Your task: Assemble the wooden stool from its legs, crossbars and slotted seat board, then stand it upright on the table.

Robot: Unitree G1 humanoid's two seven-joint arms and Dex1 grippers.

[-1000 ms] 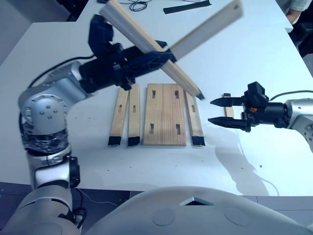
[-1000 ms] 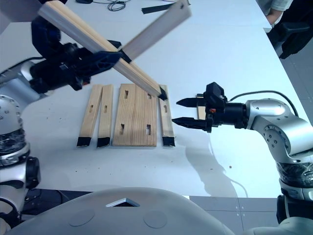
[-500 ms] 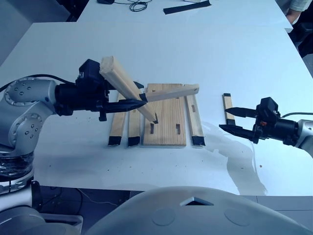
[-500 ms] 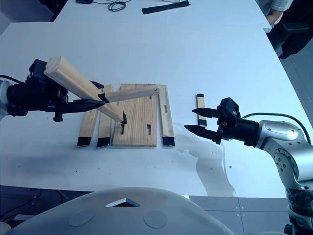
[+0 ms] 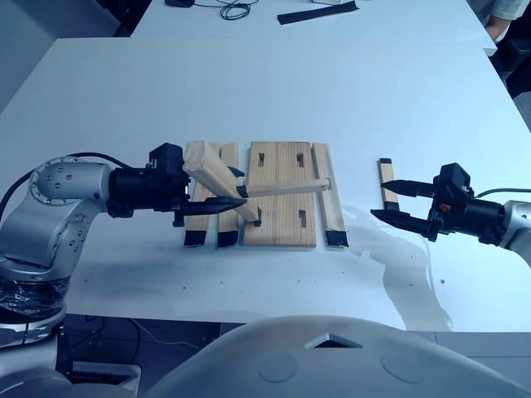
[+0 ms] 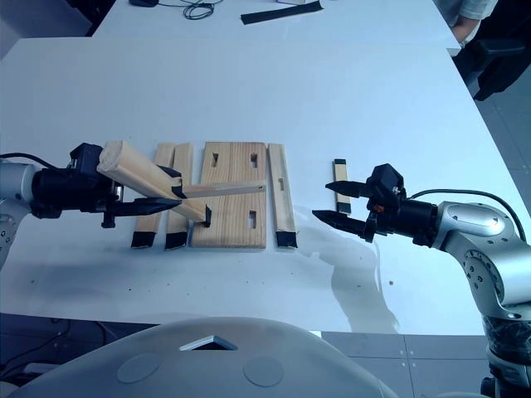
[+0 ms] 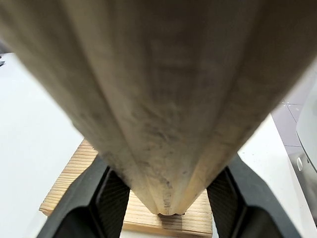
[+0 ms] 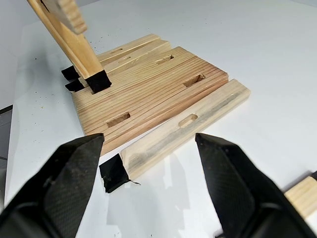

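Two fingers of the left gripper [image 5: 226, 192] are clamped on a wooden leg [image 5: 206, 164], one on each side of it. That leg is tilted, with its upper end leaning out toward the robot's left. Its black-taped foot is down on the slotted seat board [image 5: 286, 211], at the near slot on the board's left side. I cannot tell whether the foot is actually seated in the slot. A thin crossbar [image 5: 290, 188] is joined to the held leg about midway up. It runs out level across the board toward the robot's right, above the board's surface.

The seat board lies flat on the white worktop [image 5: 348, 91], and its other three slots are uncovered. Just beside its left edge lie two more legs, [image 5: 195, 228] and [image 5: 227, 230], side by side with their taped ends toward the robot. The left gripper partly hides them. A fourth leg [image 5: 329, 207] lies flat along the board's right edge, with its slot facing up.

The right gripper [image 5: 382, 198] hangs low over the worktop to the right of that fourth leg. Its fingers are spread wide and hold nothing. A short crossbar [image 5: 385, 176] lies on the worktop just beyond its upper finger, apart from the other pieces.
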